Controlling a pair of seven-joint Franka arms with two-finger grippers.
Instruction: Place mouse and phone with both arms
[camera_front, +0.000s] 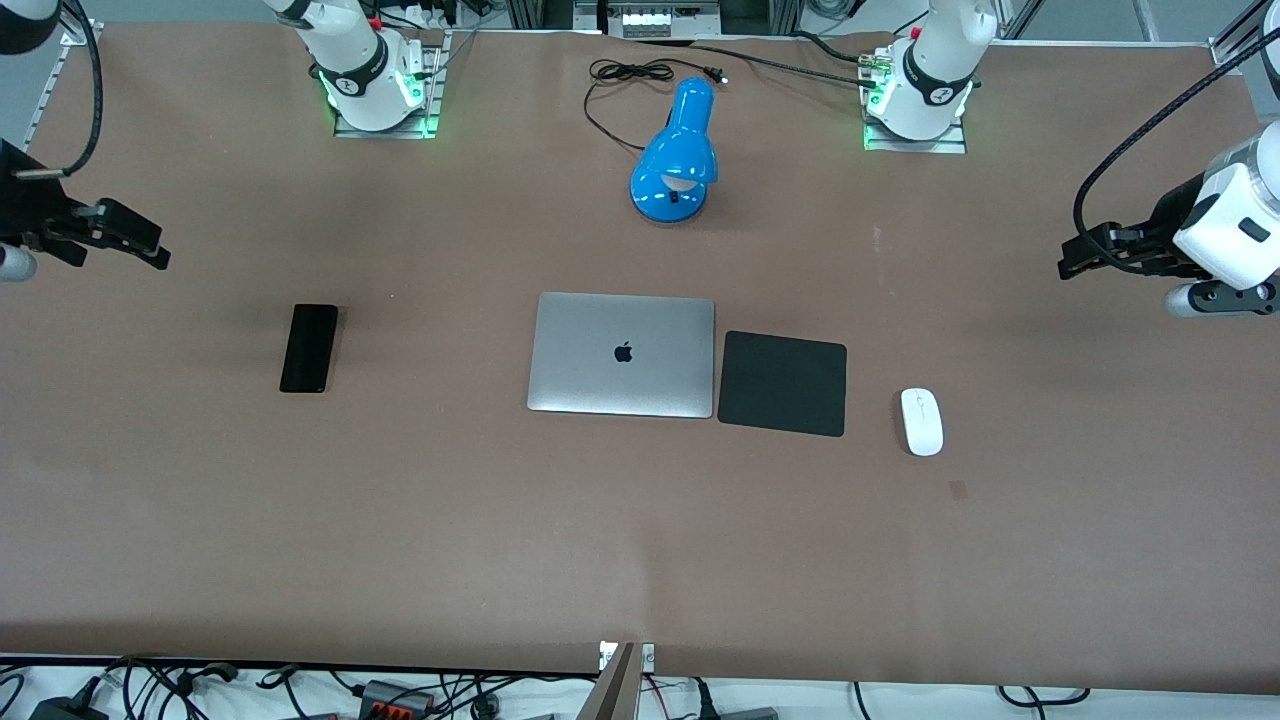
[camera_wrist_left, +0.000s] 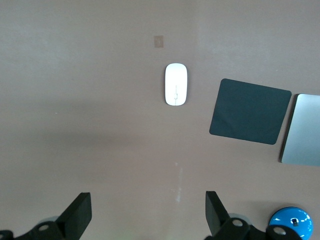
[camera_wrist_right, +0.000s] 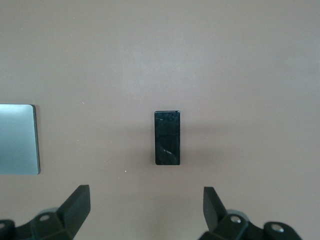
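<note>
The white mouse (camera_front: 921, 421) lies on the table toward the left arm's end, beside the black mouse pad (camera_front: 782, 383); it also shows in the left wrist view (camera_wrist_left: 176, 84). The black phone (camera_front: 308, 347) lies flat toward the right arm's end and shows in the right wrist view (camera_wrist_right: 167, 137). My left gripper (camera_front: 1072, 262) hangs open and empty in the air over the table's left-arm end; its view (camera_wrist_left: 148, 215) shows the jaws wide apart. My right gripper (camera_front: 150, 248) hangs open and empty over the right-arm end, jaws wide apart (camera_wrist_right: 146, 210).
A closed silver laptop (camera_front: 622, 354) lies mid-table between the phone and the mouse pad. A blue desk lamp (camera_front: 678, 155) with a black cord stands farther from the front camera than the laptop, between the two arm bases.
</note>
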